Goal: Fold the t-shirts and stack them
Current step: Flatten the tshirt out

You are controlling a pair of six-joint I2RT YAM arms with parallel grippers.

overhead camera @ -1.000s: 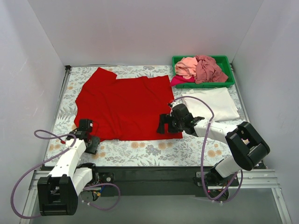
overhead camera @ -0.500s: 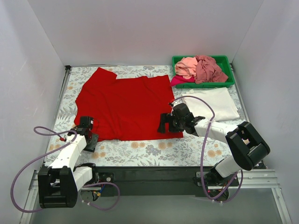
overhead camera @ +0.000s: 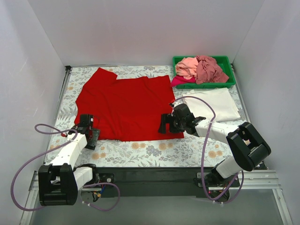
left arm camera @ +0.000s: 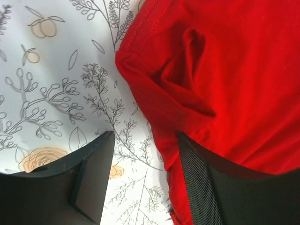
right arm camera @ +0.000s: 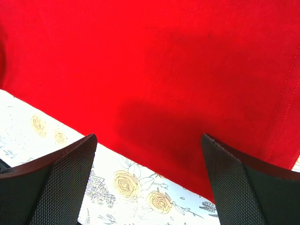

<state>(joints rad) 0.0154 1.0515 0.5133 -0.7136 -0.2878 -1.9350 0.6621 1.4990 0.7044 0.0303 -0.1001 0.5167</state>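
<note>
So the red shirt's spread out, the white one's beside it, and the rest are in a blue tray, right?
No, the tray is green, not blue, as the top view shows. The red shirt, white shirt and pile are as said.

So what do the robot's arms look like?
Both arms have white tube-like links and chunky black joints. The left arm and the right arm each trail a looping purple cable. The right gripper and the left gripper are black, with flat fingers covered in a tiny crisscross pattern.
</note>
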